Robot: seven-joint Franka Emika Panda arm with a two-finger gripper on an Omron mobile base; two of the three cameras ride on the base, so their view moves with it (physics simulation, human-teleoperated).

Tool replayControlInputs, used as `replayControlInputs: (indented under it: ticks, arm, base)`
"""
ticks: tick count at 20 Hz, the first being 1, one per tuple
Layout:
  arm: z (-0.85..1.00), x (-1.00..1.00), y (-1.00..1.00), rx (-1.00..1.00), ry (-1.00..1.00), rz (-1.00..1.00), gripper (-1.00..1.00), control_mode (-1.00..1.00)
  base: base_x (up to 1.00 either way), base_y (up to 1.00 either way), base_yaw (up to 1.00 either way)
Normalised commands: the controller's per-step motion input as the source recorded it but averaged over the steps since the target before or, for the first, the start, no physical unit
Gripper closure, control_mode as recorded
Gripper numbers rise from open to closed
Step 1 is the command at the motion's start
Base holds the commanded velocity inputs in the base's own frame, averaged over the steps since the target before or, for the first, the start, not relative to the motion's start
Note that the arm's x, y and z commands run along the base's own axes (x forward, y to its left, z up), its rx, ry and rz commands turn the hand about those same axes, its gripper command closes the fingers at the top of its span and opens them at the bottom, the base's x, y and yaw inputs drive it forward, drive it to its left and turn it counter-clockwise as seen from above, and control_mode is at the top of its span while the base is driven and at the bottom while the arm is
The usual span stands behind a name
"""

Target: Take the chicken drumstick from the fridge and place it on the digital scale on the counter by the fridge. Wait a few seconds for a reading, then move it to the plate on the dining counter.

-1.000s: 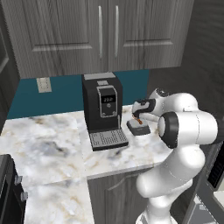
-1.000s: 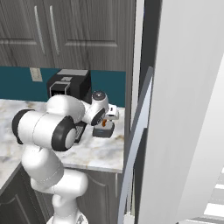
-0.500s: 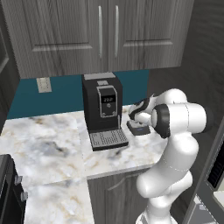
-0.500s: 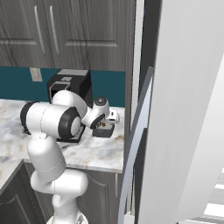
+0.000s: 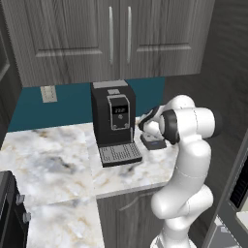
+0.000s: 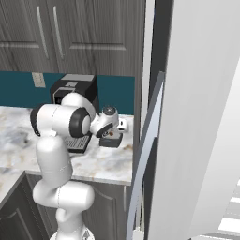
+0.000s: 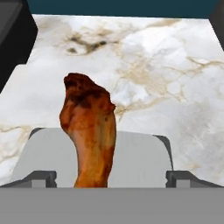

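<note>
The orange-brown chicken drumstick (image 7: 89, 131) lies on the flat grey digital scale (image 7: 140, 157), thick end pointing away from the hand. My gripper (image 7: 111, 179) hovers just over it, open, its fingertips (image 7: 41, 178) wide apart on either side and clear of the meat. From the base views the scale (image 5: 154, 144) (image 6: 112, 141) sits on the marble counter (image 5: 53, 160) right of the coffee machine, with the gripper (image 5: 147, 128) (image 6: 115, 130) close above it and a brown bit of drumstick (image 6: 109, 134) showing. The fridge (image 6: 201, 117) stands to the right.
A tall black coffee machine (image 5: 114, 123) (image 6: 70, 91) stands just left of the scale. The fridge's open door (image 6: 144, 168) juts out beside the counter's right end. Dark cabinets (image 5: 111, 38) hang above. The counter stretches free to the left.
The arm's elbow and upper links have swung round, while the hand has stayed low over the scale. The jaws have opened and the drumstick has come down onto the scale.
</note>
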Motion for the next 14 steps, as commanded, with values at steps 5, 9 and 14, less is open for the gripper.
replayControlInputs:
  ticks: [5, 9, 14]
  arm:
    - [-0.31, 0.29, 0.00, 0.00, 0.01, 0.00, -1.00, -1.00]
    - [-0.27, 0.08, 0.00, 0.00, 0.00, 0.00, 1.00, -1.00]
    - [-0.30, 0.00, 0.00, 0.00, 0.00, 0.00, 1.00, -1.00]
  base:
    - [0.00, 0.00, 0.00]
    - [0.00, 0.00, 0.00]
    - [0.00, 0.00, 0.00]
